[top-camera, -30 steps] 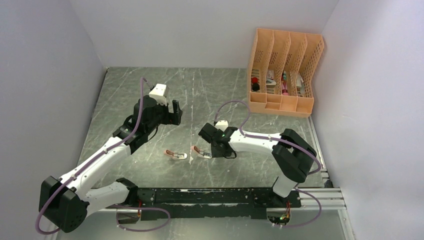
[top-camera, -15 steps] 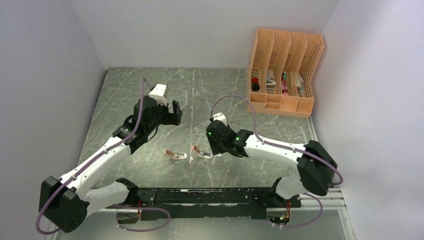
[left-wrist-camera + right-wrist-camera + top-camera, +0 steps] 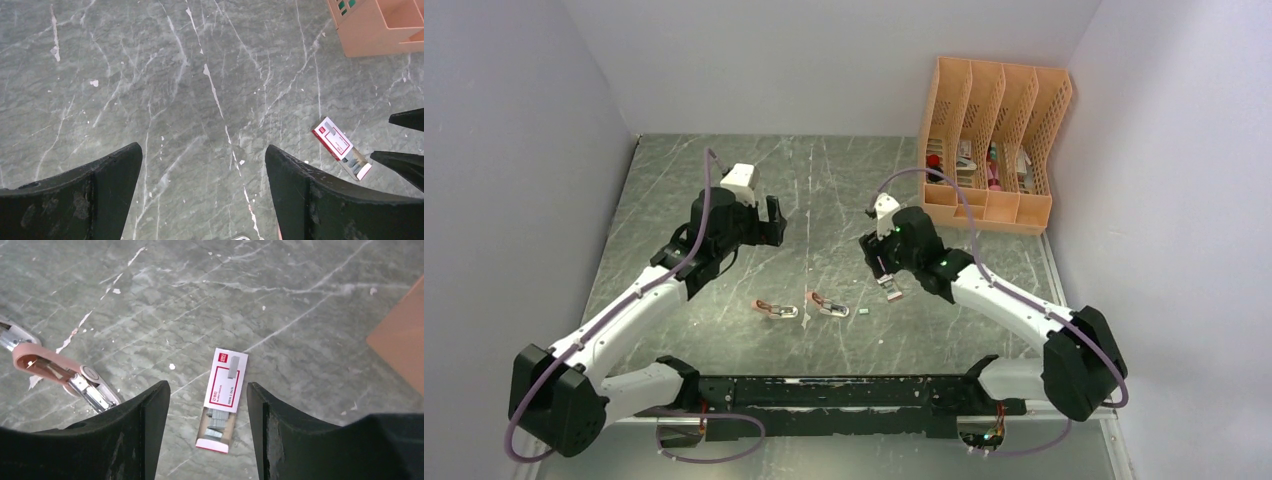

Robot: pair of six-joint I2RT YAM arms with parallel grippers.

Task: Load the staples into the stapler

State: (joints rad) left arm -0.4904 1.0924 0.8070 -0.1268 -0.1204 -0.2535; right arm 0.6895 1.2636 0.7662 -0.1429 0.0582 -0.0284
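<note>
Found open table (image 3: pixel 824 200) on all sides of staples box (image 3: pixel 221 400) | noted stapler (image 3: pixel 80 381) near its left, not touching | saw far-right corner blocked by peach organizer (image 3: pixel 989 150)

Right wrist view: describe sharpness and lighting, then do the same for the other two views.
Right wrist: the staple box is sharp, though its print is too small to read; the near fingers are dark and featureless. Left wrist: even light, no glare, the table's veins crisp. Top external: flat light, the staplers tiny.
</note>
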